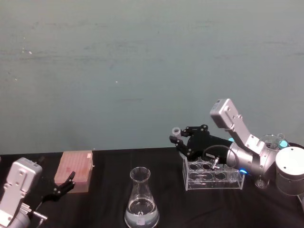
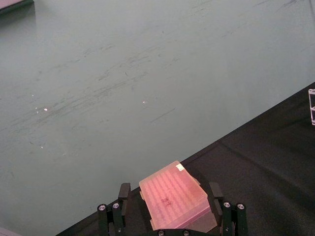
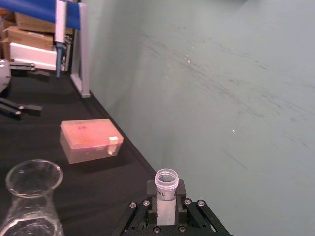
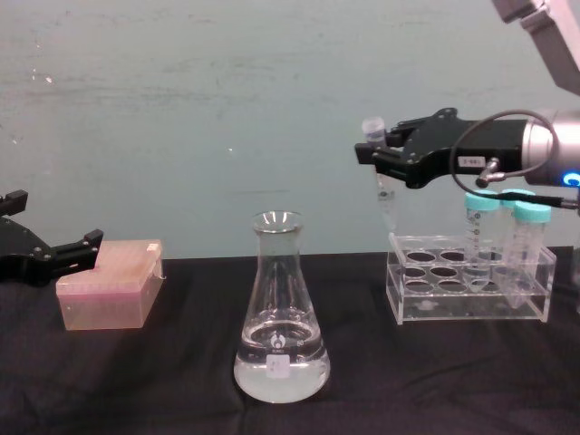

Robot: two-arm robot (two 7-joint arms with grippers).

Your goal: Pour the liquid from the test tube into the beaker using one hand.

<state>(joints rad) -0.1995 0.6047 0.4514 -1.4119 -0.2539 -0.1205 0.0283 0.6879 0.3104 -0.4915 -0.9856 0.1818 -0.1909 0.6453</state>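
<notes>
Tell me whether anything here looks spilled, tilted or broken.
Nothing stands out. The right gripper holds the test tube roughly upright above the rack's left end, the beaker stands upright with clear liquid in its base, and the black cloth around it looks dry. The left gripper is parked by the pink box.

The test tube (image 4: 386, 195) is clear with dark printed marks. The right gripper (image 4: 379, 149) is black, its arm (image 4: 548, 140) silver-grey with a blue light (image 4: 573, 178). The beaker (image 4: 281, 299) is clear glass bearing 1 small white label (image 4: 279, 364); the liquid (image 4: 304, 379) is colourless. At its 3 o'clock stands a clear rack (image 4: 471, 304) with 3 teal-capped tubes (image 4: 483, 204). At 9 o'clock are a pale pink box (image 4: 109, 292) and the black left gripper (image 1: 69, 182). The tablecloth (image 4: 453, 381) is black; the wall (image 4: 227, 109) is grey-green with faint scuffs.
</notes>
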